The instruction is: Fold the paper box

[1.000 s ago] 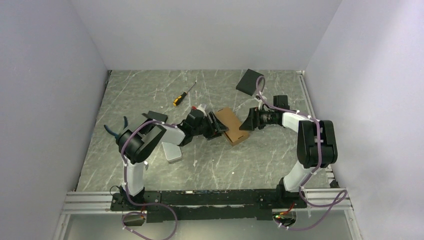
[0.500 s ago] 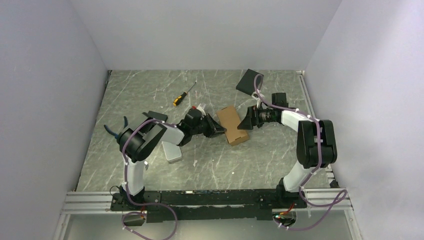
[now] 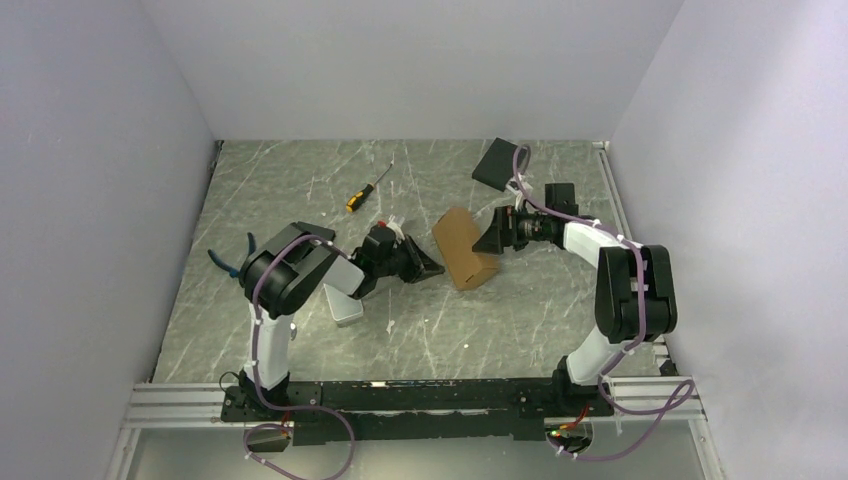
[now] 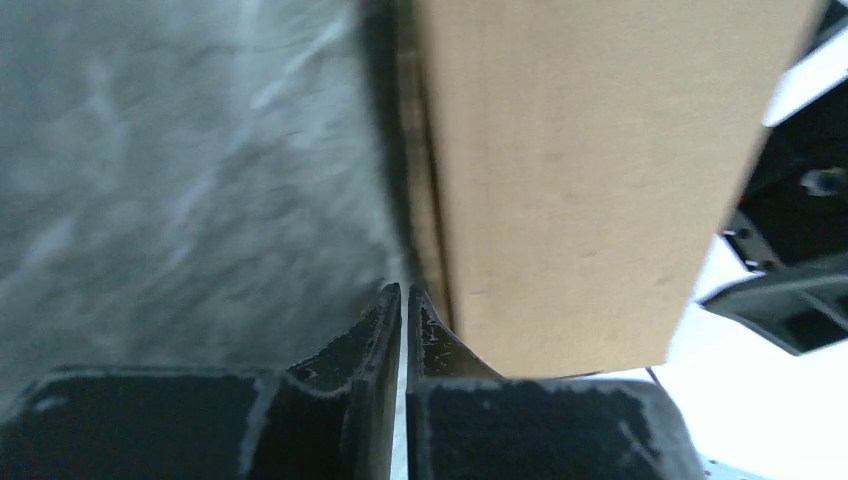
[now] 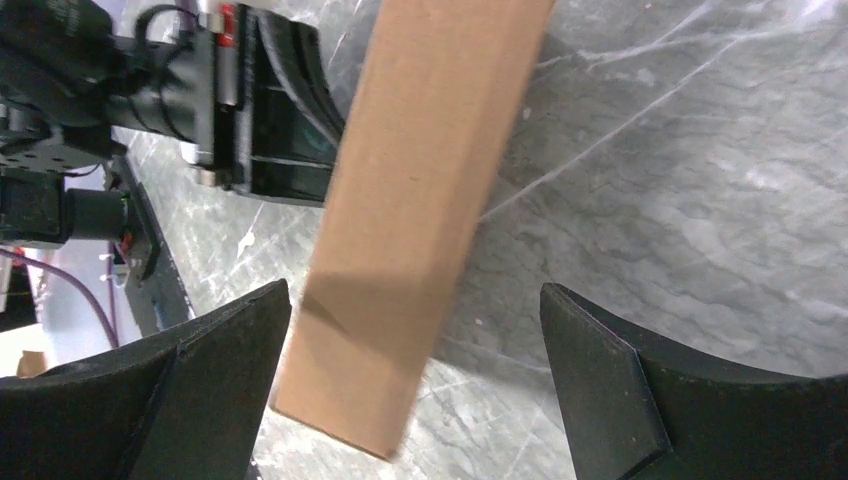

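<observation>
Two arms face each other across the paper box [image 3: 465, 248], which sits a little right of the middle of the worktop [image 3: 290, 185], well apart from every edge. Seen from above, its long axis runs from the far edge toward the near edge, drifting rightward as it comes nearer. Your left fingers [image 4: 372, 345] are pressed together with nothing between them, their tips just beside the box's left long face. Your right fingers [image 5: 215, 375] are spread wide and hold nothing. The box lies ahead of them, inside their span but touching neither. I judge the right arm the better placed, since it alone is ready to close on the box. Whether any flap stands open, you cannot tell.
</observation>
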Controlling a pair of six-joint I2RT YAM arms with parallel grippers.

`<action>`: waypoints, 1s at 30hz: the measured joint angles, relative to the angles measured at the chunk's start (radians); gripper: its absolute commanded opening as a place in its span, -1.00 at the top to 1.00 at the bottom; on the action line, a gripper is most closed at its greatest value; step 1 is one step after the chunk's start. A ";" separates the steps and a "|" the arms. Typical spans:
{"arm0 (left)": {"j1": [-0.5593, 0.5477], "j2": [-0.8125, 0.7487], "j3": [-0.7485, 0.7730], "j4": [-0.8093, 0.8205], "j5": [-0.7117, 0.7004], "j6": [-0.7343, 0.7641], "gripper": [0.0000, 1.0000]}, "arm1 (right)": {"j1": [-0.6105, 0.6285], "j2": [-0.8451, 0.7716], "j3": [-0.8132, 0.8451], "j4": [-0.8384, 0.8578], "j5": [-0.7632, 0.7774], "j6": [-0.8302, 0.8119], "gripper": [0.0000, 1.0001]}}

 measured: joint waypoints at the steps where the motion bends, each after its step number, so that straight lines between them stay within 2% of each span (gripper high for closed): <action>1: 0.000 0.014 -0.002 0.000 0.000 0.002 0.86 | 0.007 0.006 0.000 0.008 0.003 0.017 -0.99; 8: 0.000 0.043 -0.013 0.027 0.015 -0.006 0.83 | 0.079 0.041 0.000 0.008 0.040 0.056 -0.92; 15: 0.000 0.037 -0.047 0.069 0.017 -0.006 0.76 | 0.099 0.040 0.000 0.005 0.108 0.043 -0.39; 18: 0.003 0.002 -0.086 0.067 0.015 0.002 0.72 | 0.099 0.039 0.000 0.000 0.147 0.032 -0.27; 24: 0.010 -0.192 -0.171 -0.075 -0.023 0.069 0.62 | 0.122 -0.018 0.004 -0.026 0.243 -0.009 -0.22; 30: 0.014 -0.535 -0.179 -0.339 -0.118 0.183 0.50 | 0.209 -0.136 0.041 -0.070 0.433 -0.153 -0.21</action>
